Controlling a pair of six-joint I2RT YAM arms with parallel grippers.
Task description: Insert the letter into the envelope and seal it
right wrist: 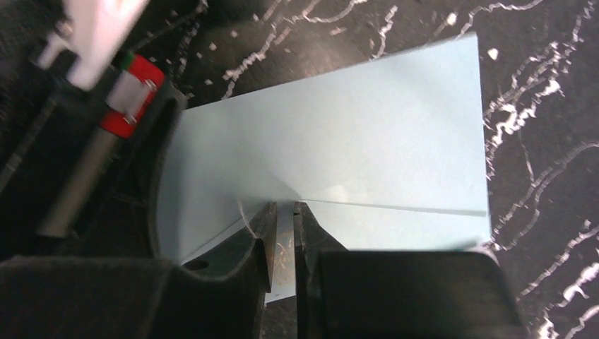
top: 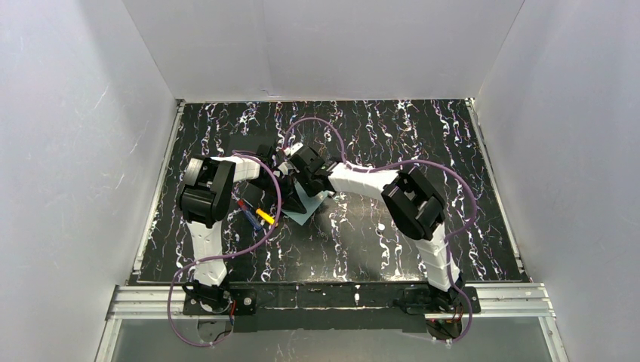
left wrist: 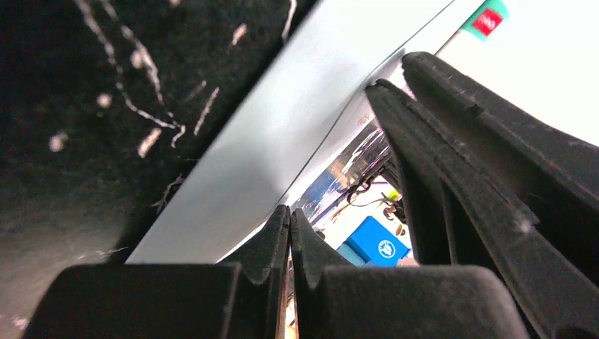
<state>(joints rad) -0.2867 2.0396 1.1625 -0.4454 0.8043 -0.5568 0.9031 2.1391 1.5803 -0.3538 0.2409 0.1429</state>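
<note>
Jaws of the right gripper (right wrist: 284,226) are opening at an edge of the smooth, pale-blue envelope (right wrist: 367,141) on the black, white-veined tabletop (right wrist: 544,92); left gripper (left wrist: 289,222) jaws pressed together beside the envelope. The letter cannot be made out.

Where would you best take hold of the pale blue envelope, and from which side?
Probably pinch its thin edge facing the right arm, coming in low along the table. The envelope lies almost flat, so only an edge offers a grip; the right gripper is opening at that edge now.
</note>
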